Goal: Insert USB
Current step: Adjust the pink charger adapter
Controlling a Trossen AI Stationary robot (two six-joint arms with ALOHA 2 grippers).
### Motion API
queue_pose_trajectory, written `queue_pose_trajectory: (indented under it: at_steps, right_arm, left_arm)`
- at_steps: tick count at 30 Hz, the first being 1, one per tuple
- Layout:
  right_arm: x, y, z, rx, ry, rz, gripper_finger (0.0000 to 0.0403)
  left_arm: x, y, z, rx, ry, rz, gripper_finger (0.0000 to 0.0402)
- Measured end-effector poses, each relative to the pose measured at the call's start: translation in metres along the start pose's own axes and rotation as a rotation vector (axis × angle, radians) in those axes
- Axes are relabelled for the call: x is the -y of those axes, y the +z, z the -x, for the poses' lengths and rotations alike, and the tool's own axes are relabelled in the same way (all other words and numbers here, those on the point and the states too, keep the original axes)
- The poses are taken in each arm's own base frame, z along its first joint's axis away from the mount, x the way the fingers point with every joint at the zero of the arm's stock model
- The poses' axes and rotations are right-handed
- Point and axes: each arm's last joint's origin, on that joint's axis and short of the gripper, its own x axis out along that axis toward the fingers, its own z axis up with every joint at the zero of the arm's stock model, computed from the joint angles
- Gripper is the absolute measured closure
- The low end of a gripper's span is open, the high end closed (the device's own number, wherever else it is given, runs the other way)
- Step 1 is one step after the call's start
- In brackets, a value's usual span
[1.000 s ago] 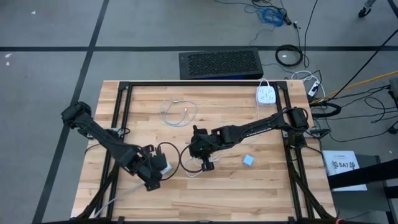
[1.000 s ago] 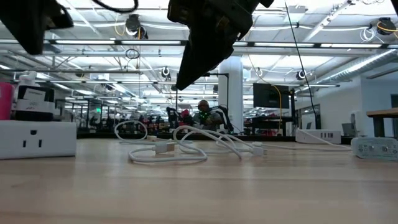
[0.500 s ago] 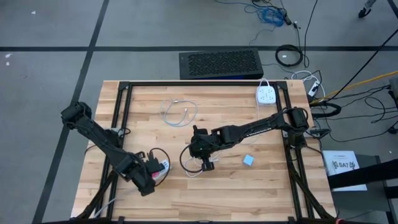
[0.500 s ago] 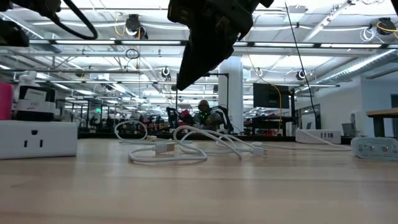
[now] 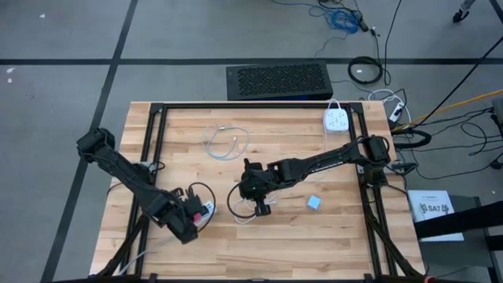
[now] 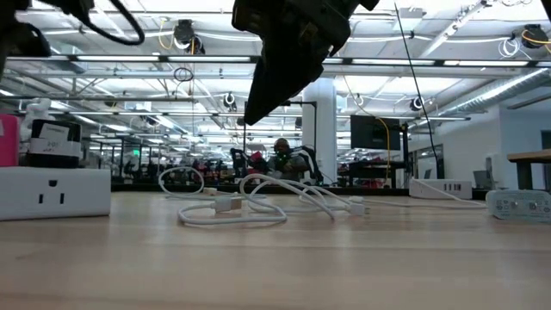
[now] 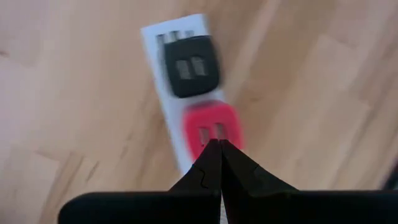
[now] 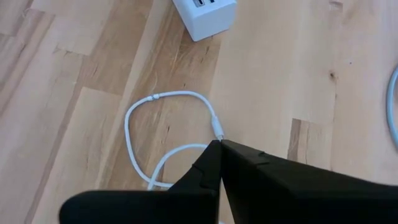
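A: State the position of both grippers.

B: The left gripper (image 5: 187, 223) sits at the lower left of the high view, over a white power strip (image 7: 180, 99) that carries a black adapter (image 7: 190, 65) and a red adapter (image 7: 211, 129). Its fingers are pressed together and hold nothing. The right gripper (image 5: 259, 203) is at the centre of the high view, above a loop of white cable (image 8: 163, 127). Its fingers are also closed and empty.

A: Where is the USB plug?

B: In the right wrist view, the cable's free end (image 8: 217, 132) lies on the wooden table (image 5: 330, 236), just beyond the closed fingertips. The tips do not touch it.

A: Task progress?

B: Judged early. The plug is not grasped and not seated in any port. Remaining steps appear to be: open the right gripper, pick up the plug, carry it to a port, and push it in. A white charger block (image 8: 205, 14) lies beyond the loop.
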Motion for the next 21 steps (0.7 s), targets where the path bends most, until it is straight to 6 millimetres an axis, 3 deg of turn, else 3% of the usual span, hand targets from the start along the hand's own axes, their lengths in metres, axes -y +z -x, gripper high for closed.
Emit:
queue_pose_trajectory:
  at_steps: [12,17,21]
  right_arm:
    - [0.0,0.0,0.0,-0.001,0.0,0.0,0.0403]
    - [0.0,0.0,0.0,-0.002,0.0,-0.001,0.0403]
    - [0.0,0.0,0.001,0.001,-0.009,-0.001,0.0403]
  left_arm:
    - [-0.003,-0.001,-0.025,0.041,0.004,0.023,0.0401]
    - [-0.003,0.0,-0.025,0.075,0.02,0.029,0.0402]
    - [-0.005,0.003,-0.012,0.11,0.055,0.007,0.0402]
